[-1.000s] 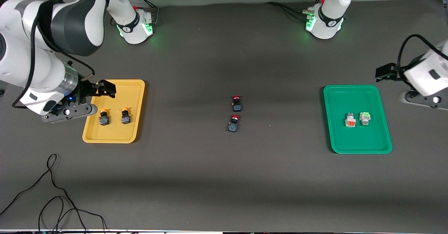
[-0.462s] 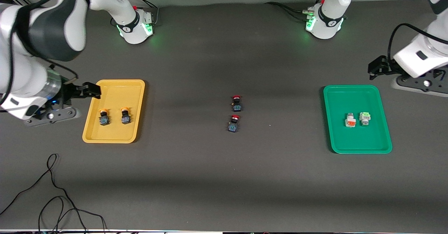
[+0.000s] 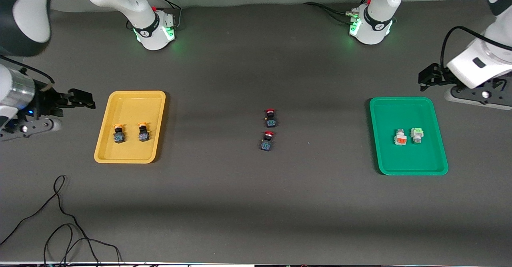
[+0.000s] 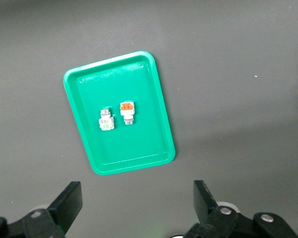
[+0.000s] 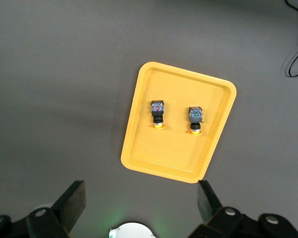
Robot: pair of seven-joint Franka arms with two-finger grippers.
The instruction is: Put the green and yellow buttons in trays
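Two yellow-capped buttons [image 3: 119, 133] [image 3: 143, 132] lie side by side in the yellow tray [image 3: 130, 99]. Two white-bodied buttons, one with an orange face [image 3: 400, 137] and one with a green face [image 3: 417, 134], lie in the green tray [image 3: 400, 107]. My right gripper [image 3: 80, 98] is open and empty, up over the table beside the yellow tray. My left gripper [image 3: 430, 77] is open and empty, up over the table beside the green tray. The right wrist view shows the yellow tray [image 5: 179, 153] past open fingers [image 5: 74, 201]. The left wrist view shows the green tray [image 4: 139, 148].
Two red-capped black-blue switches [image 3: 271, 117] [image 3: 267, 140] lie mid-table between the trays. A loose black cable [image 3: 60, 219] lies near the front camera at the right arm's end. The arm bases [image 3: 154, 27] [image 3: 370, 25] stand at the table's back edge.
My right gripper has moved off the yellow tray's edge toward the right arm's end of the table. My left arm has barely moved. The buttons have not moved.
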